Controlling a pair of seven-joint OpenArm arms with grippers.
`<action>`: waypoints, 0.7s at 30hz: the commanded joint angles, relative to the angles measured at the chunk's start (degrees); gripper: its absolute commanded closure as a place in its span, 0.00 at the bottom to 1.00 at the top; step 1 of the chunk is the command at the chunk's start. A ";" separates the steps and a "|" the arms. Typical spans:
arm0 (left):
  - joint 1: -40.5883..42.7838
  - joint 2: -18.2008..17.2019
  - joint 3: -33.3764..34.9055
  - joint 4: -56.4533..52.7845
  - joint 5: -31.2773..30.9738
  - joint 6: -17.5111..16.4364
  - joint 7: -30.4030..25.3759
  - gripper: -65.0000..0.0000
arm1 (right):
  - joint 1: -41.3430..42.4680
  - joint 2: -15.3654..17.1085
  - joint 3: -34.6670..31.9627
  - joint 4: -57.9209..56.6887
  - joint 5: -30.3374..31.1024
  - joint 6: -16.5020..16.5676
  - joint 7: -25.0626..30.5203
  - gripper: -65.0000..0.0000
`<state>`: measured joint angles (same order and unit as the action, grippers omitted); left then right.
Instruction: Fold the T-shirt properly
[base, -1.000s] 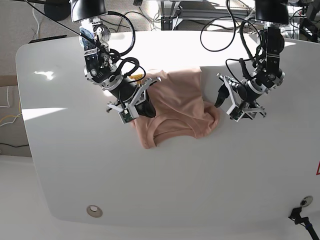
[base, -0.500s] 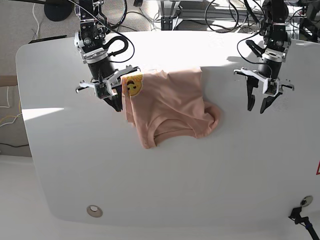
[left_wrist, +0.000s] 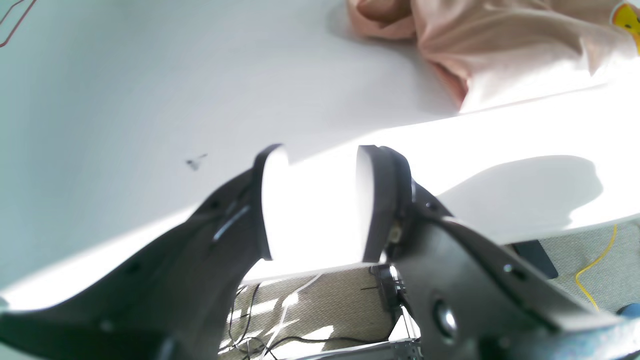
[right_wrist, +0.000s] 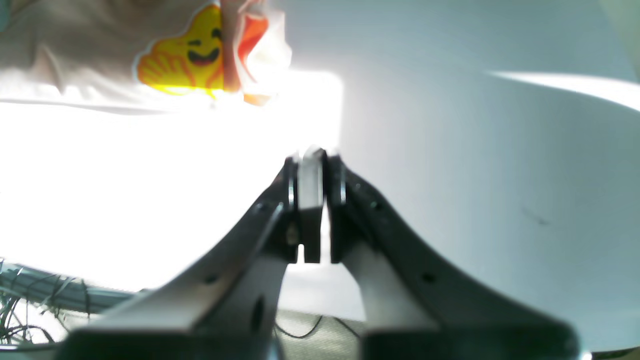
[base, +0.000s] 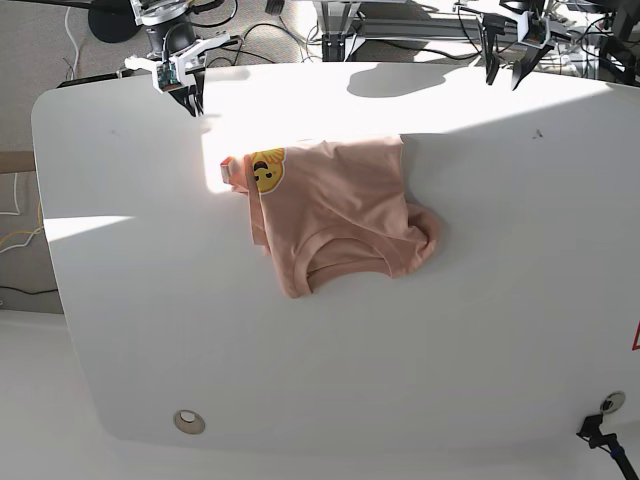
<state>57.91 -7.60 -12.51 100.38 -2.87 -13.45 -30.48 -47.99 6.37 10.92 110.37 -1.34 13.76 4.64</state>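
Now the soft, wrinkly salmon-pink T-shirt (base: 340, 215) lies bunched on the smooth white table (base: 420, 350), yellow smiley (base: 266, 170) showing. Left gripper (left_wrist: 315, 200) jaws partly open; right gripper (right_wrist: 312, 200) jaws closed, empty.

Both arms sit high at the far edge of the counter (base: 330, 400), well apart. The left pincer (left_wrist: 310, 200) has its jaws spread with nothing between them. The right pincer (right_wrist: 311, 170) has its jaws pressed nearly together (only a thin bright sliver shows between), gripping nothing.
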 joint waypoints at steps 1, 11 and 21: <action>2.71 1.22 -0.19 1.47 -0.69 -0.22 -4.47 0.69 | -2.69 0.44 0.12 1.24 0.25 0.44 2.34 1.00; 15.19 1.57 -0.19 -3.37 -0.69 -0.22 -7.10 0.69 | -17.55 -0.61 -0.06 1.15 0.25 0.35 2.34 1.00; 6.49 1.31 3.06 -27.37 -0.42 -0.22 -7.10 0.69 | -12.98 -1.76 -3.58 -20.39 0.25 0.18 2.34 1.00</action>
<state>63.18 -5.91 -9.15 75.07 -2.85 -13.61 -36.14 -60.55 4.16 7.51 91.88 -1.50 14.06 5.13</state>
